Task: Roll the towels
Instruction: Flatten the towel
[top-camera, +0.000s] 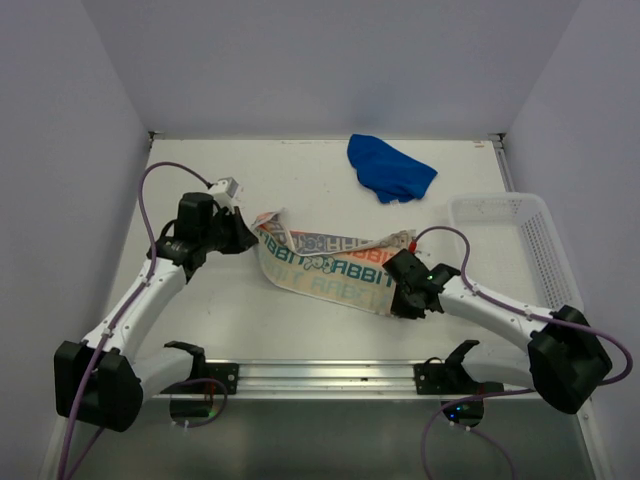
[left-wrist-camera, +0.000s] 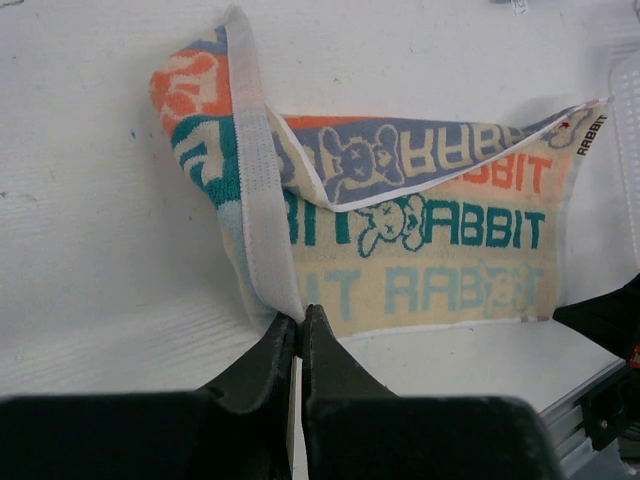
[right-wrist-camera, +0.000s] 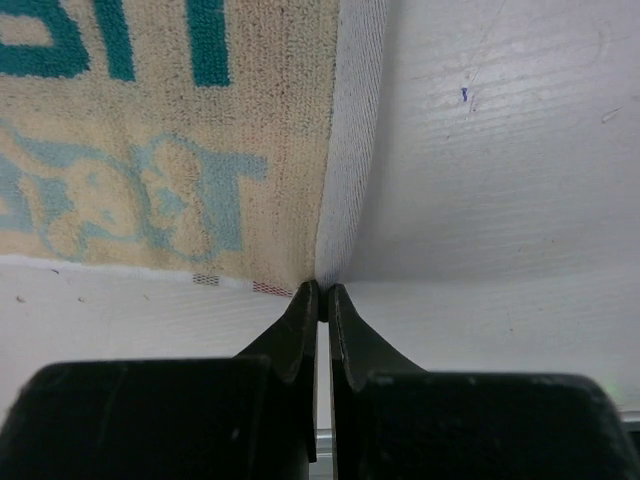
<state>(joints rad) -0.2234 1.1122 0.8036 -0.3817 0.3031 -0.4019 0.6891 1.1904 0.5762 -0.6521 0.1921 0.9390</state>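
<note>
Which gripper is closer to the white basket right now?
Right. The right gripper pinches the patterned towel at its corner just left of the basket; the left gripper grips the towel's opposite end, farther away.

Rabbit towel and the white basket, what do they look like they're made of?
The towel looks like soft terry, probably cotton: fuzzy, looped matte pile close up, with a flat woven hem. The basket seems rigid white plastic: fine mesh walls, smooth rim, though it's too small to be sure.
</note>
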